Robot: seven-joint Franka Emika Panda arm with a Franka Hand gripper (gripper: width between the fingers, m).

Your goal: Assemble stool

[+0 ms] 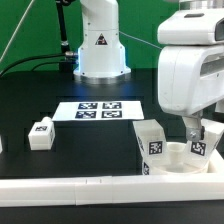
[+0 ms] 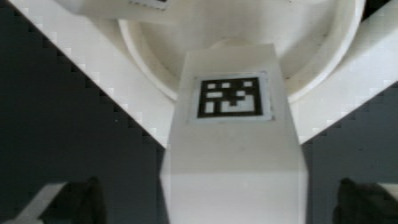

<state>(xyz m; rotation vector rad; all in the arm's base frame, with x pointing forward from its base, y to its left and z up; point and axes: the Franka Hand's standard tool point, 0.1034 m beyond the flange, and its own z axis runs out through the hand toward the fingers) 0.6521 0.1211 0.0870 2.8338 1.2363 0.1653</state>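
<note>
The round white seat disc [image 1: 178, 160] lies at the exterior view's right, against the front rail. Two white legs stand up from it: one [image 1: 152, 140] on its left side and one [image 1: 199, 146] on its right, each showing a black-and-white tag. My gripper [image 1: 196, 132] hangs open directly over the right leg. In the wrist view that leg [image 2: 228, 110] runs up the middle between my dark fingertips [image 2: 71, 203], with a gap on both sides, and the seat disc [image 2: 214, 35] lies beyond it. A third leg [image 1: 40, 133] lies loose on the black table at the left.
The marker board [image 1: 100, 110] lies flat mid-table in front of the robot base [image 1: 100, 50]. A long white rail [image 1: 90, 186] runs along the front edge and shows in the wrist view as slanting white bands [image 2: 98, 80]. A white part [image 1: 2, 146] peeks in at the left edge.
</note>
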